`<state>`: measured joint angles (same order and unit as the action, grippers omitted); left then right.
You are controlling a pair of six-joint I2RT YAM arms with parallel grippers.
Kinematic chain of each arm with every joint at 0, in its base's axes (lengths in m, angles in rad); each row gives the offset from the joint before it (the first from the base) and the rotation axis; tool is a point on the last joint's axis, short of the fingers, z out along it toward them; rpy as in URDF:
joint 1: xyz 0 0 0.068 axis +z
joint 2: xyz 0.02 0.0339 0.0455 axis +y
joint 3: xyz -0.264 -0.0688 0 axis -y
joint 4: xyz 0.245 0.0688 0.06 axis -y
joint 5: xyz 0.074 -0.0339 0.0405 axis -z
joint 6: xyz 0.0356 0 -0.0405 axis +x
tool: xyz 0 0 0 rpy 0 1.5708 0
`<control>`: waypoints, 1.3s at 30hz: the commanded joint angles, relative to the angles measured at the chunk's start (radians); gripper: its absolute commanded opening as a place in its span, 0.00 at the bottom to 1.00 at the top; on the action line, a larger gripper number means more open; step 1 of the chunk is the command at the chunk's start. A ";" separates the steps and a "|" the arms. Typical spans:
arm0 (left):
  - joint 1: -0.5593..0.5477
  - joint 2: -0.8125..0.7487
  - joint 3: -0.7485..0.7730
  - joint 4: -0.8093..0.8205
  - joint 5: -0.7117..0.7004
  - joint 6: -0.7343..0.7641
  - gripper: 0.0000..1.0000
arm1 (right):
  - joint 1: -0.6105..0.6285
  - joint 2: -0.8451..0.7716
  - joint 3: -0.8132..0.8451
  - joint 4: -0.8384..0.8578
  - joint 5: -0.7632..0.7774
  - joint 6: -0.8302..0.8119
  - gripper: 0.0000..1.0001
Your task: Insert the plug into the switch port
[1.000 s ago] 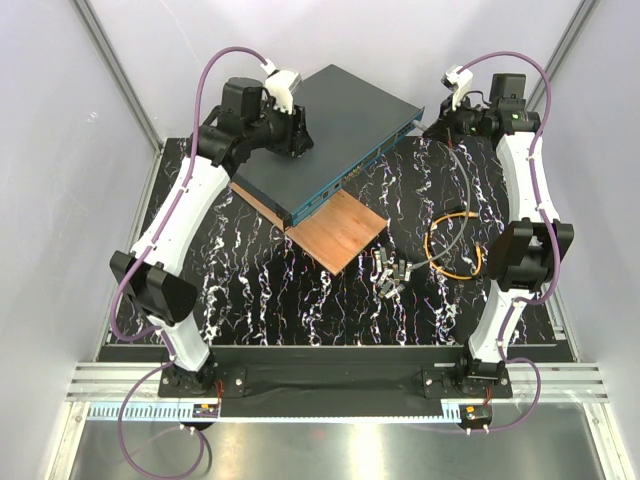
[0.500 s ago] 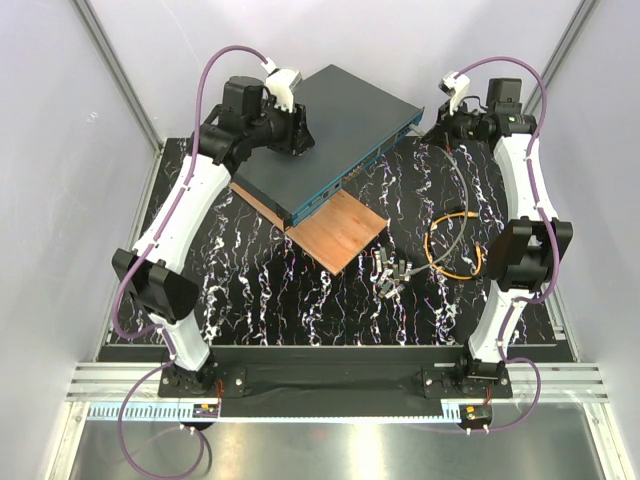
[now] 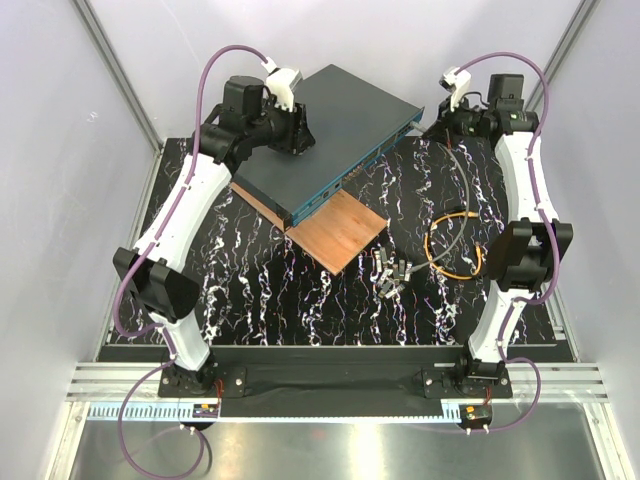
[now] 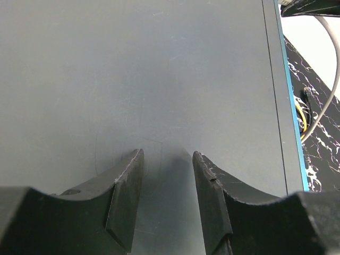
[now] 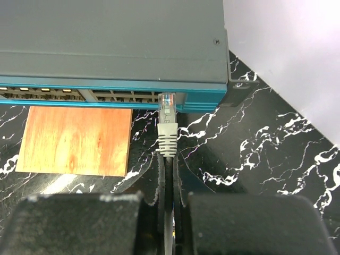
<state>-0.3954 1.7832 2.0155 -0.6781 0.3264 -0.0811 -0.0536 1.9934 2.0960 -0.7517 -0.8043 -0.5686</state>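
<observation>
As the plug hangs just short of the socket row, the job stands at its final approach. On the black marbled table (image 3: pixel 420 300) lies one flat grey switch (image 3: pixel 330 120), its teal face turned toward the right arm, one corner resting on a single wooden board (image 3: pixel 345 232). Two arms work it. The left claw (image 4: pixel 167 156) sits over the switch's lid, jaws half apart and holding nothing, seemingly to steady the box; whether it presses down I cannot tell. The right claw (image 5: pixel 167 162) is clamped narrow on the cable just behind the plug's grey boot. One coil of orange cable (image 3: pixel 452 245) lies near the right arm, beside a cluster of small metal pieces (image 3: pixel 392 272) too small to count. The one plug (image 5: pixel 167 106), clear-tipped, points at the ports (image 5: pixel 117 96) near the face's right end, apparently not yet inside. Next, I judge, comes a short straight push, tip kept square to the opening.
</observation>
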 commanded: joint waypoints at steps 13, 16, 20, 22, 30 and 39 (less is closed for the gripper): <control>0.006 0.019 0.032 0.006 0.022 -0.017 0.47 | 0.047 0.015 0.082 -0.066 -0.041 -0.071 0.00; 0.007 0.019 0.028 0.005 0.022 -0.016 0.47 | 0.047 0.015 0.078 -0.046 -0.033 -0.070 0.00; 0.007 0.019 0.029 0.003 0.025 -0.014 0.47 | 0.047 0.039 0.125 -0.037 -0.016 -0.048 0.00; 0.007 0.021 0.029 0.006 0.025 -0.013 0.47 | 0.047 0.054 0.151 -0.034 -0.007 -0.037 0.00; 0.015 0.031 0.035 0.008 0.037 -0.019 0.47 | 0.073 0.142 0.309 -0.095 -0.022 -0.027 0.00; 0.164 0.073 0.173 0.018 0.043 -0.006 0.74 | 0.080 0.145 0.295 -0.078 -0.015 -0.030 0.00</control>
<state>-0.3134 1.8381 2.1044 -0.6964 0.3721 -0.0868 -0.0292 2.1231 2.3508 -0.9421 -0.7940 -0.5980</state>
